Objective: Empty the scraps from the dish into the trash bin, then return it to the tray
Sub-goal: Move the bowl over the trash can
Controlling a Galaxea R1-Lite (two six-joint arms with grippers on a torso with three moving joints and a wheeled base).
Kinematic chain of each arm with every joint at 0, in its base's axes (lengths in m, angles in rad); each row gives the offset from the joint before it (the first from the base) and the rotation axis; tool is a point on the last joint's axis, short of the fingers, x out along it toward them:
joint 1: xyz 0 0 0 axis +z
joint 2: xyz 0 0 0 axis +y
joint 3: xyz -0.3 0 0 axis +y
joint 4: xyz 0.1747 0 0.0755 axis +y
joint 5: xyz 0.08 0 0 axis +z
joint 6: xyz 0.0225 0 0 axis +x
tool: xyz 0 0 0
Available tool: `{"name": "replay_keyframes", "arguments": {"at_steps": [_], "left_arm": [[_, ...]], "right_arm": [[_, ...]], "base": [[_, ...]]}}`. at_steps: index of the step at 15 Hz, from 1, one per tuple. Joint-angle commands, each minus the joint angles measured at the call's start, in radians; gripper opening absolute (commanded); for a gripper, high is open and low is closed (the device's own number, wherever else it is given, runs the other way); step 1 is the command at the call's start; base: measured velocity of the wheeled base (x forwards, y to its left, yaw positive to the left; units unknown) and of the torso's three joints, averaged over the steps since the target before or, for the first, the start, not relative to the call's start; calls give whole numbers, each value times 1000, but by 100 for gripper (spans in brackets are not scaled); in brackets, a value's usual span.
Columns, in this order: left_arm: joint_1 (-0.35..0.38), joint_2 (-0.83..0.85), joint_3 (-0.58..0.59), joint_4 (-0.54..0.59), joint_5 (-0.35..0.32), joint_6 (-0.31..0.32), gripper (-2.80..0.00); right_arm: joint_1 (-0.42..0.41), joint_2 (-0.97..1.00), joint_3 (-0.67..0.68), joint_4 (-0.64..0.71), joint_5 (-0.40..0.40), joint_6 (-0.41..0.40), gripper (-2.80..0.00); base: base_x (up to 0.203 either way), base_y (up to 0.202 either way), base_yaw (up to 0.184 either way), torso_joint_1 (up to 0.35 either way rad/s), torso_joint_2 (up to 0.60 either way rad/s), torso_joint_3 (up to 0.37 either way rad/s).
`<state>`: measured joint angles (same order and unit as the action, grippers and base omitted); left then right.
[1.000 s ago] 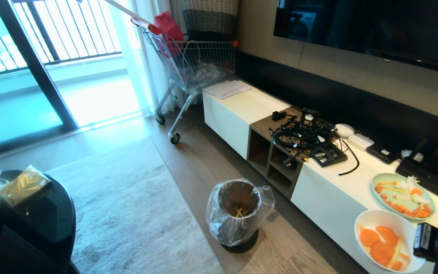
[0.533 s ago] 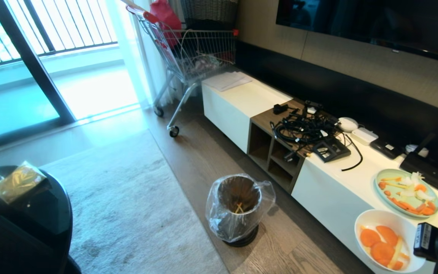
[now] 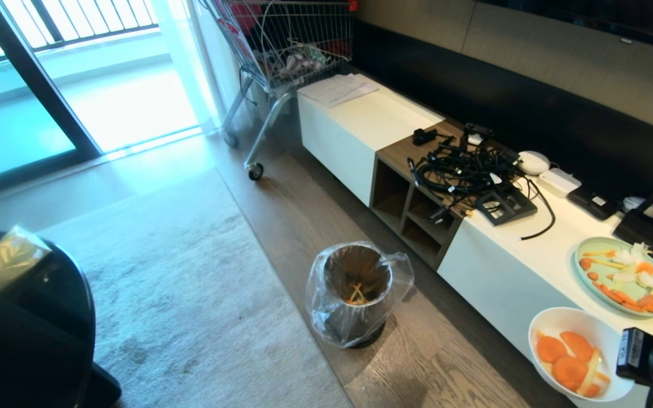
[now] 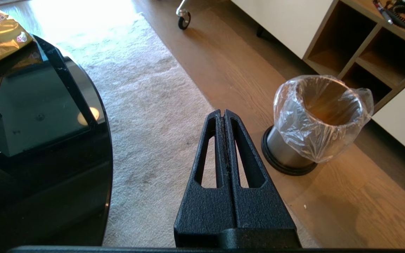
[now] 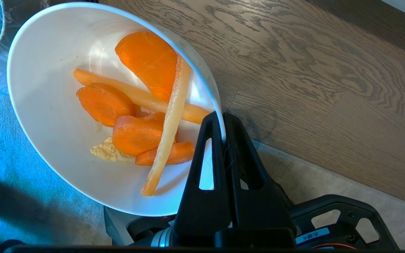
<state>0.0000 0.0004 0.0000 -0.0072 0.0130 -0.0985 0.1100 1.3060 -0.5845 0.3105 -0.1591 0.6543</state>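
The dish (image 3: 553, 326) is a white deep bowl at the lower right of the head view, held in the air in front of the white cabinet. Its scraps (image 3: 567, 362) are orange carrot slices and pale strips. My right gripper (image 5: 222, 123) is shut on the rim of the dish (image 5: 47, 88), and the scraps (image 5: 142, 105) lie inside it. The trash bin (image 3: 355, 317) stands on the wood floor to the dish's left, bag over its rim, a few scraps inside. My left gripper (image 4: 222, 113) is shut and empty above the rug, beside the trash bin (image 4: 311, 137). The tray is out of view.
A low white cabinet (image 3: 372, 119) runs along the wall with a tangle of cables (image 3: 462, 170) and a pale green plate (image 3: 601, 272) of food bits. A shopping cart (image 3: 281, 45) stands at the back. A glossy black round table (image 3: 32, 328) with a gold pack (image 3: 0, 258) is at the left, on the rug (image 3: 179, 300).
The head camera has tipped downward, so the whole room has slid up the picture. The dish stays at the lower right in my right gripper.
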Motion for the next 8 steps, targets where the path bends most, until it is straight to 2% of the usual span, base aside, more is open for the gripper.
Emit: {"name": "replay_keyframes", "arguments": {"at_steps": [1, 3, 5, 8], "left_arm": [[0, 0, 0, 0, 1, -1, -280], [0, 0, 0, 0, 1, -1, -280], [0, 0, 0, 0, 1, -1, -280], [0, 0, 0, 0, 1, -1, -280]], "right_arm": [[0, -11, 0, 2, 0, 4, -280], [0, -14, -1, -11, 3, 5, -280], [0, -16, 4, -98, 6, 9, -280], [14, -13, 1, -140, 7, 10, -280]], "base": [[0, 0, 0, -1, 1, -199], [0, 0, 0, 2, 2, -196], [0, 0, 0, 2, 2, -197], [0, 0, 0, -1, 1, -202]]}}
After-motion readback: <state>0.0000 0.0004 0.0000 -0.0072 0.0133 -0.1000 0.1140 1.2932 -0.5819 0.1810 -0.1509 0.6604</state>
